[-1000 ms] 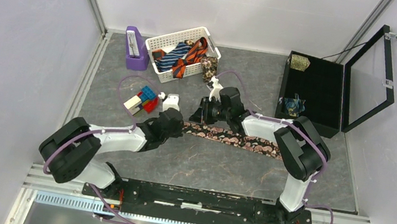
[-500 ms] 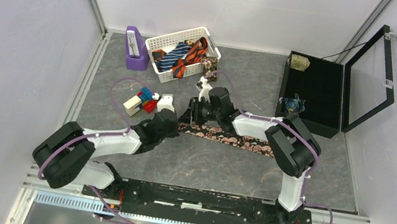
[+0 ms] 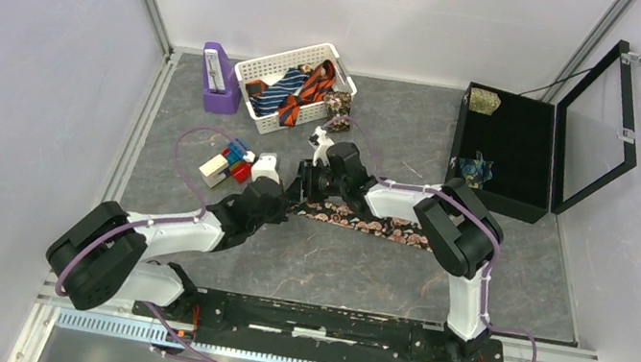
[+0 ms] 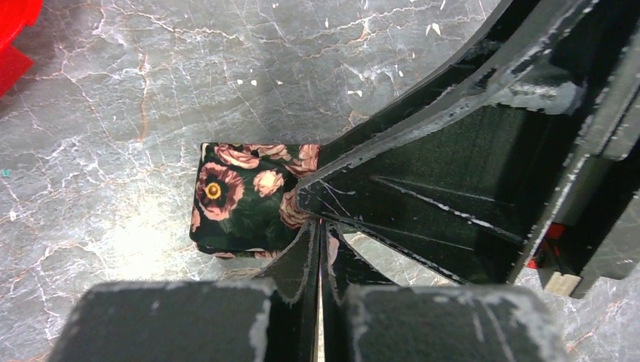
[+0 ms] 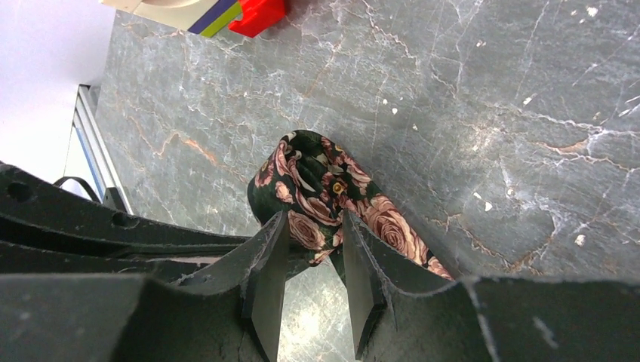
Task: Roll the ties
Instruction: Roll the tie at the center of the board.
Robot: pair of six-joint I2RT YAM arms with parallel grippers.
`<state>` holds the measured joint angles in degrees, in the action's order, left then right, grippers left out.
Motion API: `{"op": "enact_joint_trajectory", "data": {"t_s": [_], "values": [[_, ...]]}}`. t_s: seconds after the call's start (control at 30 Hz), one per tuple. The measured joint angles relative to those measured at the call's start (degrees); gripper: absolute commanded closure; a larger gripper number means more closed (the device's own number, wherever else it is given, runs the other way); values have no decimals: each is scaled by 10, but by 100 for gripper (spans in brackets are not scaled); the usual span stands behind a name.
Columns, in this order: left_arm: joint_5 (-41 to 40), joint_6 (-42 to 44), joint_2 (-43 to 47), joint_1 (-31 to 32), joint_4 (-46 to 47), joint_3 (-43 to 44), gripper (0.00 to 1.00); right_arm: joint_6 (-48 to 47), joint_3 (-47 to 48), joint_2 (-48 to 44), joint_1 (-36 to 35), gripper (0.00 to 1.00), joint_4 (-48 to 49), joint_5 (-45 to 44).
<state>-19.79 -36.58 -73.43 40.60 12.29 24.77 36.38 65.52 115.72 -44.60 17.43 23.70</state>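
A dark tie with pink roses lies across the middle of the table. Its left end is folded into a raised bunch. My right gripper straddles this bunch, and its jaws are part open around the fabric. My left gripper comes in from the left. In the left wrist view the left gripper is shut, with its tips against the edge of the folded tie. Whether they pinch fabric does not show. More ties, navy-striped and orange-black, lie in the white basket.
Toy blocks sit just left of both grippers. A purple box stands beside the basket. A tan floral tie hangs off the basket's right corner. An open black case at the right holds rolled ties.
My right gripper has moved left with the tie's end, and the tie's right end has slid left with it. The left gripper has shut and edged up to the folded end.
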Motion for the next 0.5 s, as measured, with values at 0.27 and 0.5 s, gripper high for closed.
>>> {"op": "enact_joint_trajectory", "data": {"t_s": [0.27, 0.5], "values": [[12, 1, 12, 0, -1, -7, 77, 0, 1, 13, -3, 61, 0, -7], [21, 2, 53, 0, -38, -3, 56, 1, 2, 13, -3, 62, 1, -9]]}}
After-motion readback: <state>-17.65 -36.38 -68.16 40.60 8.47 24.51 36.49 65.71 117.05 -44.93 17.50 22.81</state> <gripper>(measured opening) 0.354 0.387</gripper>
